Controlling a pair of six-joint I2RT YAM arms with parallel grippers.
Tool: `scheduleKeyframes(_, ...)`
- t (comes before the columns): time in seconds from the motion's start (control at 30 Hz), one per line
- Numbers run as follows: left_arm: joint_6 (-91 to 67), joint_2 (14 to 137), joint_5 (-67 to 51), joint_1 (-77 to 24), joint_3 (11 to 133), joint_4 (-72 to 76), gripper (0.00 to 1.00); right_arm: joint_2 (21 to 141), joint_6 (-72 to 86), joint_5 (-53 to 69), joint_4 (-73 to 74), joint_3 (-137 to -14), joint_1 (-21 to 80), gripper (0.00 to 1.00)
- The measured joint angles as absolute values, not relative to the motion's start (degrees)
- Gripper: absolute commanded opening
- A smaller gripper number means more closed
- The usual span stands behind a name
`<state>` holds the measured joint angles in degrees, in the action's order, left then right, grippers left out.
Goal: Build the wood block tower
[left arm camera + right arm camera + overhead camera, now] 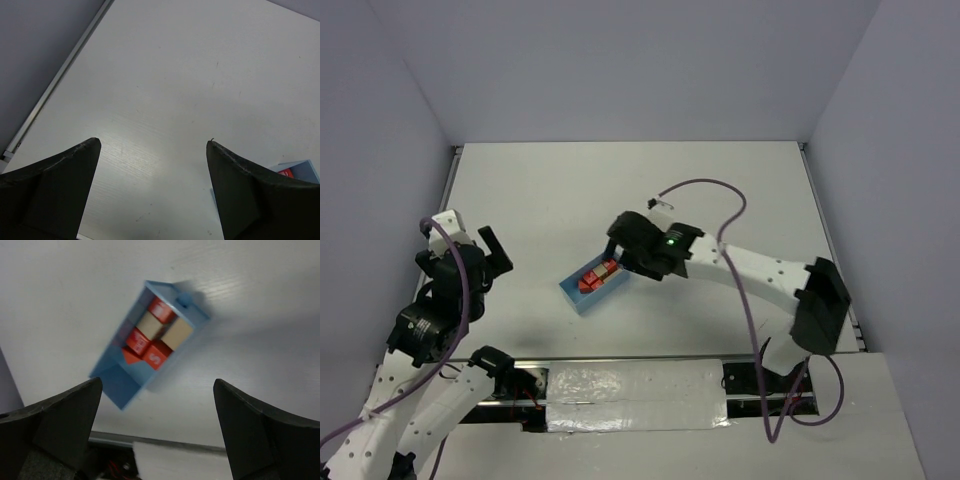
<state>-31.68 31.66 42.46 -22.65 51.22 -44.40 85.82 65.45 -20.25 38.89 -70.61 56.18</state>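
Blocks point(156, 336): red and tan, packed loose inside blue box point(582, 297), near tabletop point(620, 190) centre.
Right gripper point(157, 382): wide, empty, above the box's 2 o'clock end.
Left gripper point(152, 142): wide, empty, 9 o'clock of box.

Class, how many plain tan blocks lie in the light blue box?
2. One tan block sits against a long wall of the light blue box; the second tan block is beside it, among red blocks. More may hide underneath.

Matt wooden blocks point(156, 335), smooth light-blue box point(120, 382), faintly grained matt white table point(620, 190)
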Motion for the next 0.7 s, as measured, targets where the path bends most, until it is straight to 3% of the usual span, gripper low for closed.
scheduleKeyframes(0.1, -31.64, 32.27, 42.06, -23.24, 51.22, -44.12, 1.00, 95.18, 73.32, -26.20, 44.07, -82.28, 60.27, 0.98)
scheduleKeyframes(0.2, -31.44, 33.04, 41.36, -23.92, 51.20, -43.75, 1.00, 101.01, 77.08, -28.53, 47.07, -87.88, 62.67, 0.86)
scheduleKeyframes(0.33, -31.42, 33.58, 40.58, -24.71, 51.20, -43.24, 1.00, 108.79, 81.34, -29.30, 52.77, -93.97, 63.68, 0.81)
scheduleKeyframes(0.57, -31.24, 33.56, 40.12, -25.98, 51.20, -43.16, 0.99, 109.01, 85.19, -29.52, 53.17, -90.02, 63.72, 0.78)
scheduleKeyframes(0.7, -31.22, 33.54, 40.03, -26.09, 51.20, -43.16, 1.00, 109.43, 85.17, -28.10, 51.94, -87.64, 62.96, 0.67)
